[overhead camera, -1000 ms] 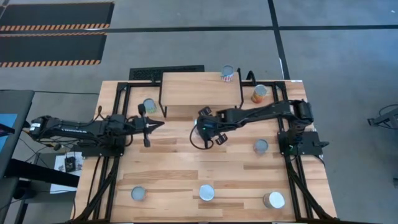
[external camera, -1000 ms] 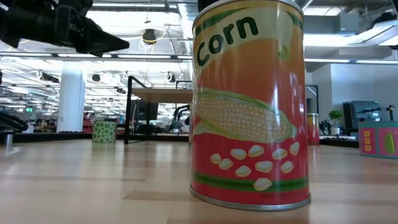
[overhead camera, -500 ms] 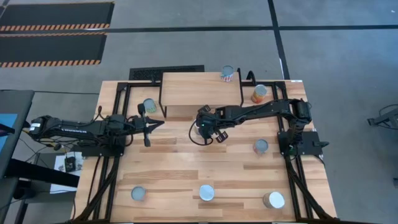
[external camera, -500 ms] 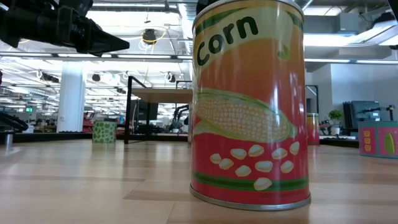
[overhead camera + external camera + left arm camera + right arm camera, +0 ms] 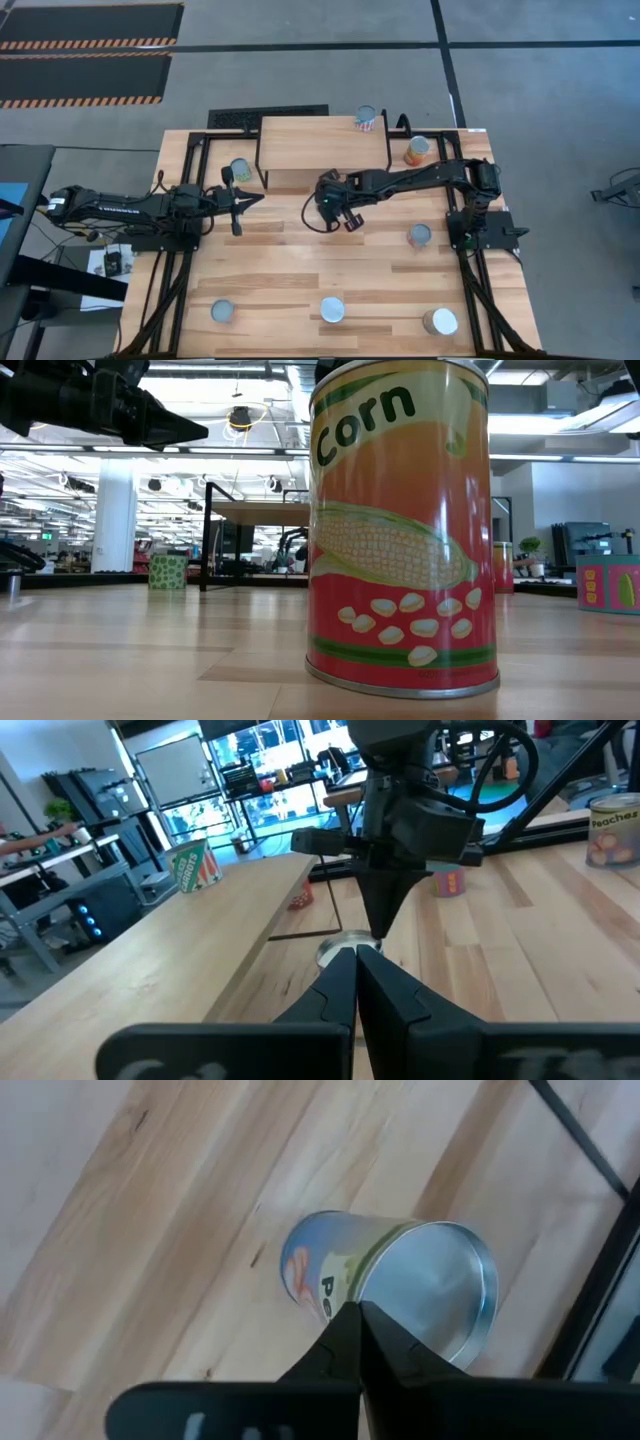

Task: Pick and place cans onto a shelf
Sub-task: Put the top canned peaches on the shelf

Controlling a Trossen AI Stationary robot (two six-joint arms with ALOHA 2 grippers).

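The right hand (image 5: 327,203) hangs over the counter (image 5: 300,270) just in front of the shelf (image 5: 322,142). In its own wrist view its 2 fingers (image 5: 358,1342) are pressed together with nothing between them, and a blue-labelled can (image 5: 400,1285) stands on the wood directly beyond the tips — apart from them, not pinched. From above, the arm covers that can, so it cannot be made out there.

The left hand (image 5: 252,201) waits above the counter's left half, fingers pressed together too, pointing toward the right hand.

1 can (image 5: 366,119) sits on the shelf's back right corner. An orange can (image 5: 416,150) stands just right of the shelf, another (image 5: 240,170) by its left legs, 1 more (image 5: 420,235) near the right arm's base, and 3 (image 5: 331,310) line the near edge.

In the low view a corn can (image 5: 402,525) fills the middle and hides much of the counter behind it — the shelf shows only partly past its left side.
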